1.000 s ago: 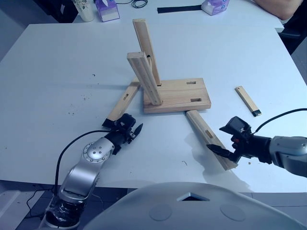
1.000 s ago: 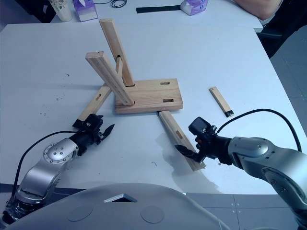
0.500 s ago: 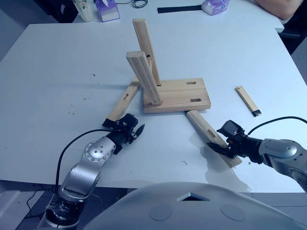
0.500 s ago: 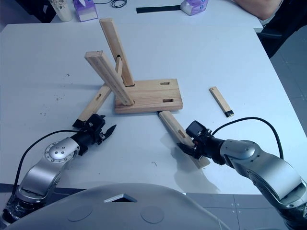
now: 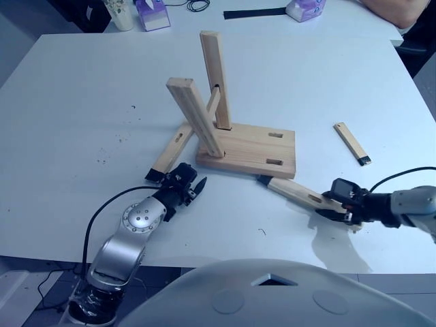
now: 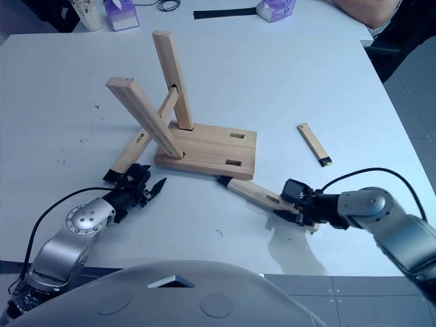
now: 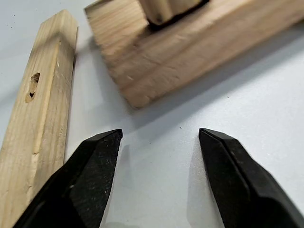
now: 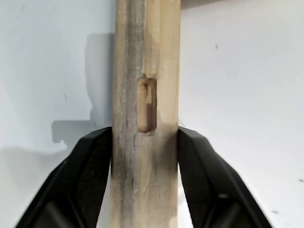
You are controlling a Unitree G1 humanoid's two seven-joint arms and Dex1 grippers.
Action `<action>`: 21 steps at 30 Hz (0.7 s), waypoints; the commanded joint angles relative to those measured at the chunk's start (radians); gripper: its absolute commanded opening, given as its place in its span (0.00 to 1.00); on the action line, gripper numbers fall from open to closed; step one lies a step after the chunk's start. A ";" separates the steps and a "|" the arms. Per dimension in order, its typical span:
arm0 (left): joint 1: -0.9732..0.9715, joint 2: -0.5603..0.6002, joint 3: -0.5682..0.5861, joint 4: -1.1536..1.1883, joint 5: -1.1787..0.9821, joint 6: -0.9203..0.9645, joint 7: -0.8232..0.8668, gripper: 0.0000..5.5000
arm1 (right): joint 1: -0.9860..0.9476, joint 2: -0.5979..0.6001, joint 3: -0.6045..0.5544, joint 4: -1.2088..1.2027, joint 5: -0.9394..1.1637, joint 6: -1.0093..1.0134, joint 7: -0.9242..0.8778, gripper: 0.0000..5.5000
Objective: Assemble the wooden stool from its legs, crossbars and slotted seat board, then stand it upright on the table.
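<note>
- The right gripper (image 6: 300, 206) is clamped on the outer end of a loose leg (image 6: 253, 192) lying flat. Its long axis runs from the gripper toward the seat board (image 6: 211, 146), with the far tip just beside the board's near edge.
- The left gripper (image 5: 193, 185), partly open and empty, sits near the 2nd loose leg (image 5: 174, 144).
- The right wrist view shows the slot (image 8: 146, 104) facing up between the fingers (image 8: 90, 171); the head views show how the leg meets the board.

Rough, unvarnished wooden leg (image 8: 145, 57)
</note>
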 commanded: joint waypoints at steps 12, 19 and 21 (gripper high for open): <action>-0.002 0.014 -0.049 0.048 0.012 0.057 -0.027 0.55 | -0.626 0.103 0.237 0.703 -0.453 -0.988 0.492 0.38; -0.036 0.023 -0.062 0.056 0.010 0.065 -0.045 0.55 | -0.787 0.219 0.300 0.814 -0.528 -1.261 0.517 0.38; -0.046 0.028 -0.066 0.058 0.010 0.066 -0.055 0.55 | -0.843 0.261 0.318 0.885 -0.584 -1.348 0.482 0.38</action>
